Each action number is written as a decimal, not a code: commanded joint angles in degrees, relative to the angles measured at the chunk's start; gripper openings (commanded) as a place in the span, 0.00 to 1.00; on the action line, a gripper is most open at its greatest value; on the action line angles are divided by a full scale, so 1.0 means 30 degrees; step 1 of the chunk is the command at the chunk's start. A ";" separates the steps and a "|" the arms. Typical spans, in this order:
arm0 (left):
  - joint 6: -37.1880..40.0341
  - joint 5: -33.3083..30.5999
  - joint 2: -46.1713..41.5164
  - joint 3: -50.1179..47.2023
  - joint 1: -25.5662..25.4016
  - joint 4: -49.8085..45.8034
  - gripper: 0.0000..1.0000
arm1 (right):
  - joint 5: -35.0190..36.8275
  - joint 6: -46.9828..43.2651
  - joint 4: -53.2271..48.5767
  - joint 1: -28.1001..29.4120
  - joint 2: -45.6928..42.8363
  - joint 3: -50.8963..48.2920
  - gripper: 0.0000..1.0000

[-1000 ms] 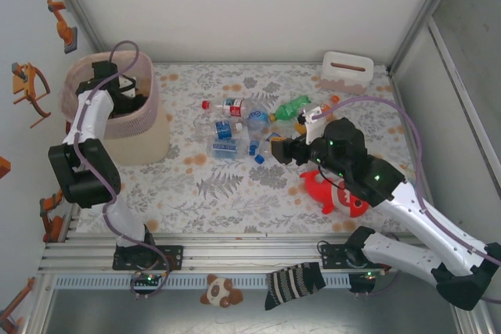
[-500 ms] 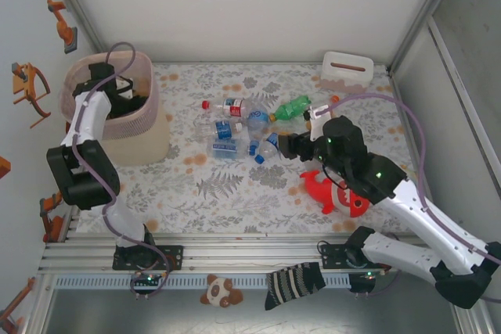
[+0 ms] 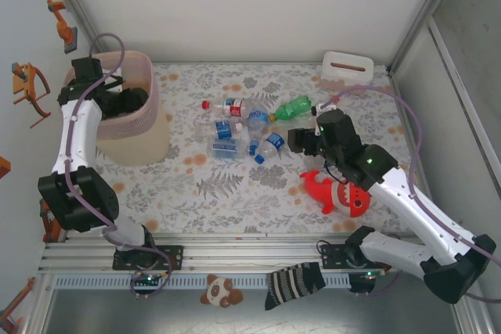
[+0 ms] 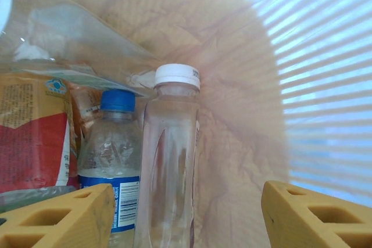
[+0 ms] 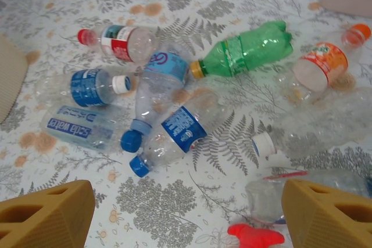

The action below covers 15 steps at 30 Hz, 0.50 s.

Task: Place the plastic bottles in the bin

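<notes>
Small plastic bottles [image 5: 174, 132] lie in the middle of the flowery table [image 3: 235, 193]; some are in the tall pink plastic bin [image 3: 145, 138] at its far left corner. My left claw [image 4: 186, 213] is wide apart inside it. My right claw [image 5: 186, 213], apart too, should next drop onto one.

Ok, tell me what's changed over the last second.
The right end effector has backed off to the right from the loose bottles, open and empty, uncovering the blue-labelled bottle. The left arm has swung its upper links left; the left end effector stays inside the bin, open. The bottles, shark plush and white box lie as before.
</notes>
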 commanded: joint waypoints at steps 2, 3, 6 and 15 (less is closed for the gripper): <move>-0.0021 0.0638 -0.1382 -0.0304 0.0129 0.0746 0.67 | 0.0530 0.1574 -0.0999 -0.0880 0.0332 0.0312 0.82; -0.0019 0.0683 -0.1635 -0.0435 0.0108 0.0963 0.67 | 0.0580 0.1875 -0.1197 -0.1166 0.0424 0.0224 0.82; -0.0002 0.0865 -0.2429 -0.1302 0.0165 0.2096 0.67 | 0.0794 0.2911 -0.1737 -0.2043 0.0545 -0.0069 0.81; -0.0017 0.0473 -0.4978 -0.3904 0.0372 0.5133 0.68 | 0.1204 0.6371 -0.2758 -0.4259 0.1854 -0.1522 0.81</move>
